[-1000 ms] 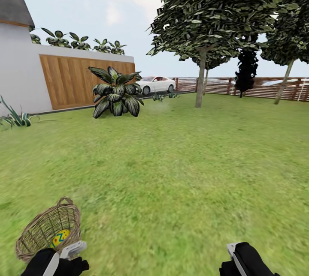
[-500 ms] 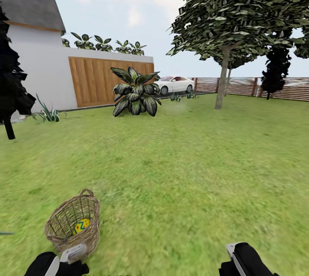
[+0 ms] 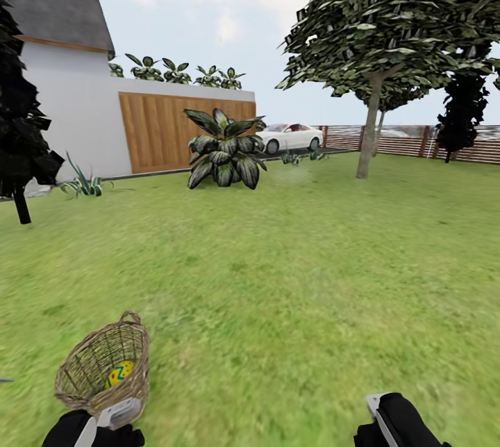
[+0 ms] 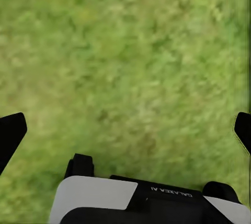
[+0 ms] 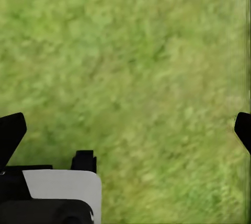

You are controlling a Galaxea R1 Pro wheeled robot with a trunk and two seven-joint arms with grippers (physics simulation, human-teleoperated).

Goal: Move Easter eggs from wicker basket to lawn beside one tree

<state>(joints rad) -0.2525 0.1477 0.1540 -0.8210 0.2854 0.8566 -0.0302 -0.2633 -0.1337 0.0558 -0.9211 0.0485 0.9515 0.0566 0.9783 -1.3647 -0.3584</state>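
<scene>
- The basket point(image 3: 104, 374) is being seen at the lower left of the head view, tilted on the lawn point(image 3: 292, 280), with one egg point(image 3: 119, 373) showing inside; the other eggs cannot be made out.
- The egg is being judged small, light, smooth and likely to roll, so a gentle pinch across its middle is being called for.
- The basket is being judged light and easily tipped; its rim is best left unpushed.
- The left gripper point(image 4: 125, 130) is being held over bare grass, its dark fingertips spread wide and nothing between them.
- The right gripper point(image 5: 125, 125) is likewise being held wide apart over grass.
- The tree point(image 3: 368, 131) is standing far off at the upper right.
- Against half a second ago, the background is sitting slightly further right, while the basket sits further left and lower.
</scene>
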